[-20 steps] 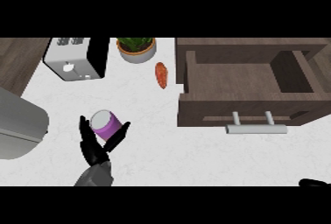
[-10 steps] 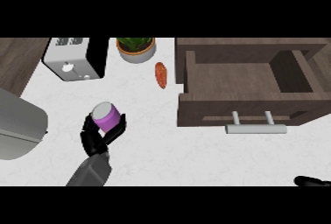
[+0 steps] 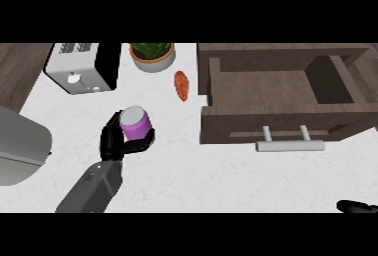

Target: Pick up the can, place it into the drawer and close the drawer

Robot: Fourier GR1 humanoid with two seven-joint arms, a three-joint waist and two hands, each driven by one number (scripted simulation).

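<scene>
Curling round the can, the left hand grips its sides; rigid, smooth, likely slippery.

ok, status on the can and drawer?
Left hand shut on can. Right hand idle at lower edge. Drawer open. Carrot beside its left wall.

The counter carries one purple can, one toaster, one potted plant and one orange carrot. One open drawer is present, fitted with one bar handle. Two hands show: the left hand and the right hand.
</scene>
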